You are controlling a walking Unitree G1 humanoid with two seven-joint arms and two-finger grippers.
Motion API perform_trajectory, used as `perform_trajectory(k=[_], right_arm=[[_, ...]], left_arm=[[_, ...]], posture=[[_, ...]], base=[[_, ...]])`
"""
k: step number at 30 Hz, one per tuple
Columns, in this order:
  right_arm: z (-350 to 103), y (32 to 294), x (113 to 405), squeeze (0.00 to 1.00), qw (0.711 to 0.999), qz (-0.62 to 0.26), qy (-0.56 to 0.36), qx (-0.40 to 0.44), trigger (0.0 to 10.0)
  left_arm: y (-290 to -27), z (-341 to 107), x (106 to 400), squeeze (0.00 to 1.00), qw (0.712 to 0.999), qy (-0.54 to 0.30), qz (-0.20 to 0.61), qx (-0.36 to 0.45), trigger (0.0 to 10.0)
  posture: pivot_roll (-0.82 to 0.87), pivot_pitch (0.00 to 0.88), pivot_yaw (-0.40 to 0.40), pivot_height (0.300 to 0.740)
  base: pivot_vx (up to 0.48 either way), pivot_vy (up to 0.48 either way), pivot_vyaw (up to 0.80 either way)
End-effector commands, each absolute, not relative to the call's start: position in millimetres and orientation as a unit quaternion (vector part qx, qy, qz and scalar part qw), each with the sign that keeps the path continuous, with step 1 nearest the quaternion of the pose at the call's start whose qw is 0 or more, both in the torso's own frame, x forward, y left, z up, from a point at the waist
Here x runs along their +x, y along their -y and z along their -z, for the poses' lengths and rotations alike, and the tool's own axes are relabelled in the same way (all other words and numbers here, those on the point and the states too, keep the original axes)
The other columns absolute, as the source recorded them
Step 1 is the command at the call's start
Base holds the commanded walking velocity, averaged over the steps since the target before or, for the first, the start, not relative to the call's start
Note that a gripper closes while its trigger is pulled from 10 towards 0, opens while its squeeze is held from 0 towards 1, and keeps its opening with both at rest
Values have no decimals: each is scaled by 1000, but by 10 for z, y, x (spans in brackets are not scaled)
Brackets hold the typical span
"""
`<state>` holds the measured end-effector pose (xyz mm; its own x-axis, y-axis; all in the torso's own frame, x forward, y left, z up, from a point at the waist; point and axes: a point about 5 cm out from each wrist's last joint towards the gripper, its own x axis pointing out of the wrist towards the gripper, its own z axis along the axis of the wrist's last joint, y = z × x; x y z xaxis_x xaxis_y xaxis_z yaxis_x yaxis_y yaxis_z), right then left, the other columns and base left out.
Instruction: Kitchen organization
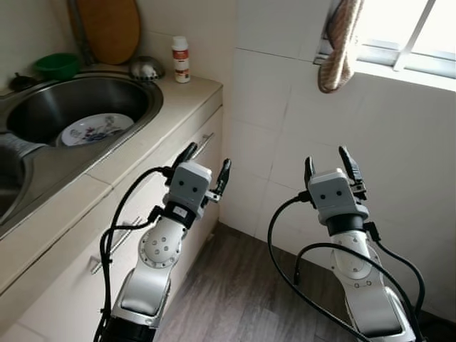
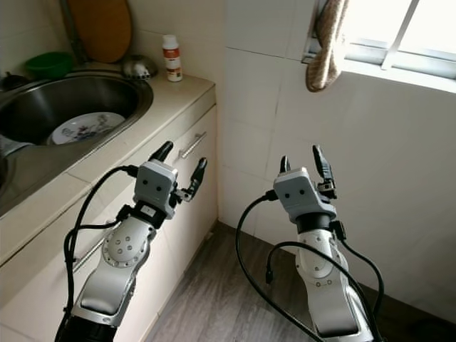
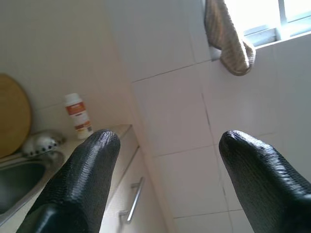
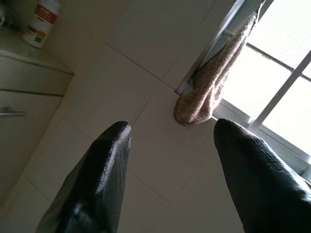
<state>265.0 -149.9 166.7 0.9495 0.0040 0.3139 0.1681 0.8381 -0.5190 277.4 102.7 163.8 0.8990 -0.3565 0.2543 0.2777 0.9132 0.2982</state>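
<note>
White-tiled kitchen corner, bench upper left. Floral plate in sink: glazed, slippery, fragile; best gripped at rim. Left end effector and right end effector wide, empty.

A white plate is showing a floral pattern in the steel sink; a green bowl and a white, orange-labelled bottle are sitting beyond it.

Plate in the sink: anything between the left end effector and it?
Only the sink rim and counter edge. The plate lies in the sink basin; the open left end effector hangs off the counter front.
</note>
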Motion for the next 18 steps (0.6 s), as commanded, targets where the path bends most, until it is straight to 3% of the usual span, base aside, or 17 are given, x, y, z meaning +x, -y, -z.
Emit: perform_trajectory(k=[1,13,18], right_arm=[[-1674,1494,2665,0,944,43,152,-289,10000],[-1688,1523,2669,0,947,58,156,-274,10000],[-1686,1554,2677,0,951,66,152,-261,10000]], left_arm=[[-1009,-1672,2765,0,964,159,168,131,10000],[-1006,-1671,2766,0,964,159,169,130,10000],[-1004,-1670,2765,0,964,159,170,130,10000]], posture=[[63,0,-51,740],[63,0,-51,740],[63,0,-51,740]], base=[[0,0,800],[0,0,800],[0,0,0]])
